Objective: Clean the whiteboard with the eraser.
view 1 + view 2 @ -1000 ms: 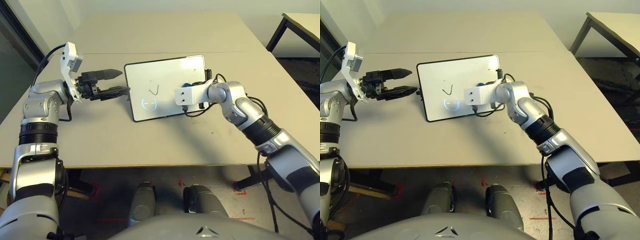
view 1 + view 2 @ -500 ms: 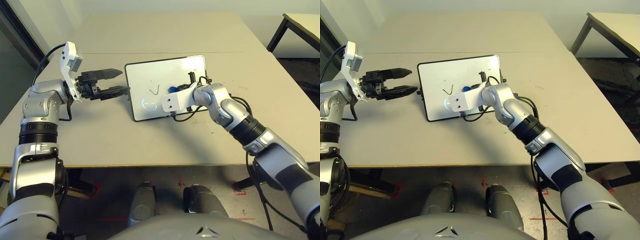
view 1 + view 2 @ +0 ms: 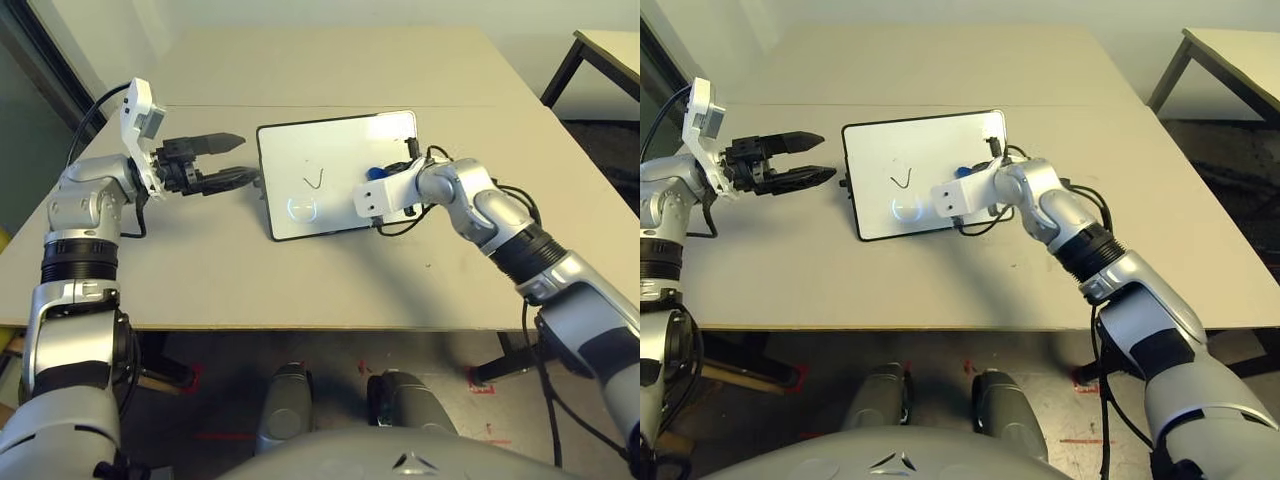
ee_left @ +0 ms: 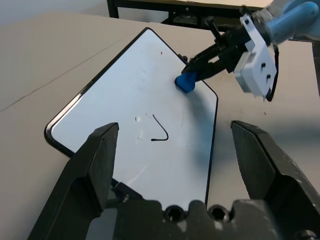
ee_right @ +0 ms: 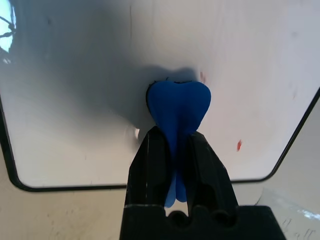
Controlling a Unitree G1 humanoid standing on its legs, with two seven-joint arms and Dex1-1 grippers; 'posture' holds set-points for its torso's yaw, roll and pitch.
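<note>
- Pinching the eraser (image 5: 179,102) at its narrow middle with the right gripper (image 5: 172,134), jaws closed on it; probably using that waist to resist slipping.
- Sticking the blue head out past the right fingertips, likely so foam, not finger, is meeting the surface.
- Holding it over the right part of the whiteboard (image 3: 340,145), at or just above the face; cannot tell contact for sure.
- Spreading the left gripper (image 3: 250,158) open and empty, well apart from the right one, beside the board's left edge; maybe standing by to brace against sliding, touch unclear.
- Leaving a black check-like mark (image 3: 318,182) between the two grippers, plus red specks (image 5: 239,145) near the right one.
- Judging as mid-wipe; needing a sweep leftward from the right hand, with light, flat pressure.
- Risking board skid or eraser twist if pressing hard.
</note>
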